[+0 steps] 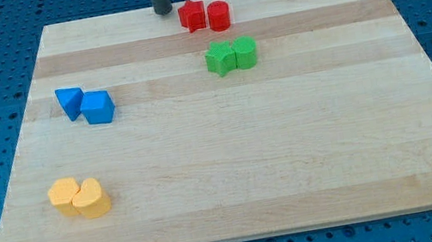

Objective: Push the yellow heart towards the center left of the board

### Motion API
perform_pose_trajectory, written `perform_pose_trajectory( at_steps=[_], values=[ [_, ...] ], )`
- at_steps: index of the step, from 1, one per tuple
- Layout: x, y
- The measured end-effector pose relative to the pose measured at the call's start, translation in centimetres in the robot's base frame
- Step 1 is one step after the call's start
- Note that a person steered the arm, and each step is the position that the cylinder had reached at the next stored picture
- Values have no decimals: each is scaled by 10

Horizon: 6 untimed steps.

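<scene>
The yellow heart (90, 199) lies near the board's bottom left corner, touching another yellow block (62, 197) on its left. My tip (162, 12) rests at the view's top edge of the board, just left of a red star-like block (192, 15). The tip is far from the yellow heart, up and to the right of it, and touches no block.
A red cylinder (219, 16) sits beside the red star. A green star-like block (220, 58) and a green rounded block (245, 52) lie below them. A blue triangle (69, 102) and a blue cube (98, 107) sit at centre left. The wooden board (293, 169) ends on all sides.
</scene>
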<state>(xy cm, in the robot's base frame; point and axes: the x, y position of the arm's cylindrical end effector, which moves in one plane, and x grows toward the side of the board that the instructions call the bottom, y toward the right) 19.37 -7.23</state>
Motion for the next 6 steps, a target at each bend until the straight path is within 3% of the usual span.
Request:
perform_pose_trajectory(
  at_steps=[1,6],
  values=[
    [0,27],
    [51,38]
  ],
)
